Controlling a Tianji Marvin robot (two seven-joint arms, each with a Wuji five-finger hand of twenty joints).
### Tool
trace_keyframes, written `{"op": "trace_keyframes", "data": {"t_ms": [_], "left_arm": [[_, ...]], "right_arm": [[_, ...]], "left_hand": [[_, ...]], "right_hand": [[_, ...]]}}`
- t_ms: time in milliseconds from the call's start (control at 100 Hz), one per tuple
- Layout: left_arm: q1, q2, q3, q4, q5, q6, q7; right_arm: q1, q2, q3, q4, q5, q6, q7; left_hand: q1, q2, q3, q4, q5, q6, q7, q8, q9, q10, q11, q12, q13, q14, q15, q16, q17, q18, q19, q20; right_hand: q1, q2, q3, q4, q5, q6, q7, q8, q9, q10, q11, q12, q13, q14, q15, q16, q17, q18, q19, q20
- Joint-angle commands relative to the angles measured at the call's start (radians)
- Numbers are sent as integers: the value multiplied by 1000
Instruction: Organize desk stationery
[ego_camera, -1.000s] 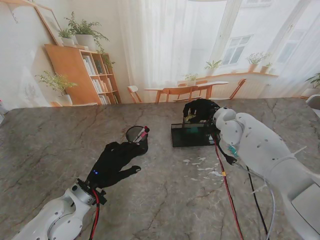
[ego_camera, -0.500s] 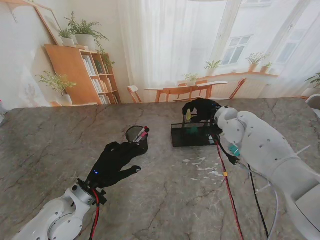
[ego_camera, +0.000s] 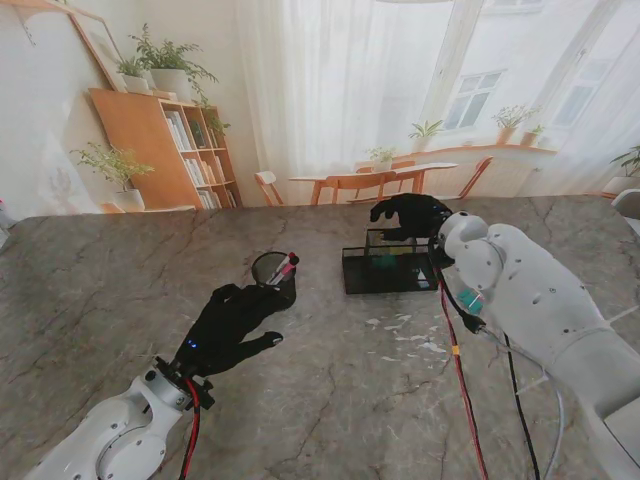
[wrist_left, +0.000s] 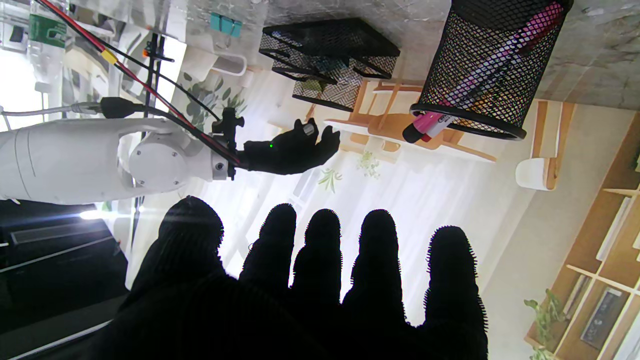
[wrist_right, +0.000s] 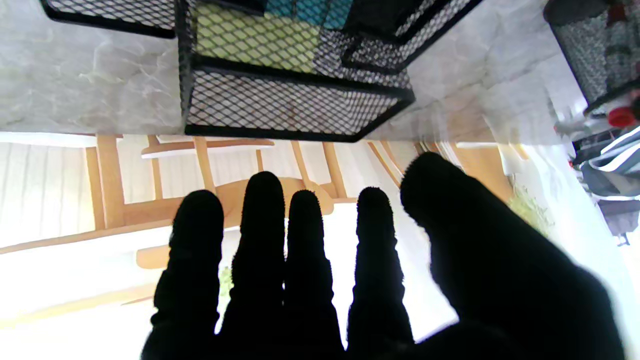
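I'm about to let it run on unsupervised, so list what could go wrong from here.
1. The right hand hovers open over the mesh tray; pulling back low could catch its rim and drag it.
2. The left hand is held above the table beside the pen cup; a sideways move might tip it and spill the pink marker.

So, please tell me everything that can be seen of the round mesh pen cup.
The pen cup is a round holder of black wire mesh with a solid black rim, apparently metal. It stands upright on the marble table, to the left of the rectangular mesh tray and apart from it. A pink marker leans inside, its tip past the rim. The left hand is held above the table just nearer to me; contact cannot be judged.
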Motion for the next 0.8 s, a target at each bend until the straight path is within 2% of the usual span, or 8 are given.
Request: {"op": "trace_keyframes", "data": {"t_ms": [0,130,240,370,480,610,790], "left_arm": [[2,-1,5,3,-3,-2,2],[1,-2,6,3,-3,-2,4],[0,-2,8,5,-4,-4,6],[0,-3,10,5,-5,-8,9],[0,-3,12,5,-6,-12,13],[-1,-4,17,6,-8,-17,15],[-4,-4,26,5,-7,-20,18]], "right_arm": [[-24,15,18,-37,-13,5,11],[-107,33,132,-154,-52,7,45],[-193,54,243,-274,-94,-14,109],[-298,80,367,-406,-151,-49,207],[-380,99,457,-487,-201,-75,285],[-461,115,538,-545,-242,-79,372],[-536,124,605,-561,-265,-70,420]], "left_hand": [[14,54,-11,-71,13,-20,4,12,6,-18,-1,10,10,-17,3,7,-10,6,-3,21],[15,55,-11,-70,12,-22,3,12,6,-19,-1,10,9,-17,3,7,-10,6,-4,21],[14,55,-11,-70,13,-22,4,12,5,-20,-1,10,9,-18,3,7,-10,5,-5,21],[14,55,-11,-70,13,-21,4,12,6,-20,-1,10,9,-17,3,7,-10,6,-4,21],[13,55,-11,-70,13,-21,4,12,6,-22,-1,10,9,-19,3,7,-10,4,-5,21],[13,55,-11,-70,13,-22,4,12,5,-18,-2,10,9,-19,3,7,-9,4,-5,21],[14,55,-11,-70,12,-21,4,12,5,-20,-1,10,9,-17,3,7,-9,5,-5,21]], "right_hand": [[-25,58,-67,35,-20,10,-30,25,-34,13,-37,-1,-61,22,-68,-20,-73,29,-41,14],[-62,130,-189,42,-92,40,-116,15,-111,20,-163,-44,-166,68,-286,-99,-225,64,-154,-55],[-111,174,-253,43,-189,67,-199,0,-181,17,-282,-93,-242,92,-452,-153,-327,81,-260,-129],[-155,198,-274,42,-276,85,-268,-2,-255,24,-386,-125,-316,110,-608,-190,-393,88,-365,-215],[-183,197,-271,39,-322,96,-299,-3,-294,34,-434,-131,-347,121,-679,-199,-399,83,-424,-254],[-189,187,-260,39,-370,101,-327,-2,-341,53,-466,-130,-376,115,-728,-199,-403,61,-461,-264],[-164,174,-238,47,-381,119,-322,38,-353,65,-467,-94,-357,103,-765,-169,-363,53,-422,-188]]}}
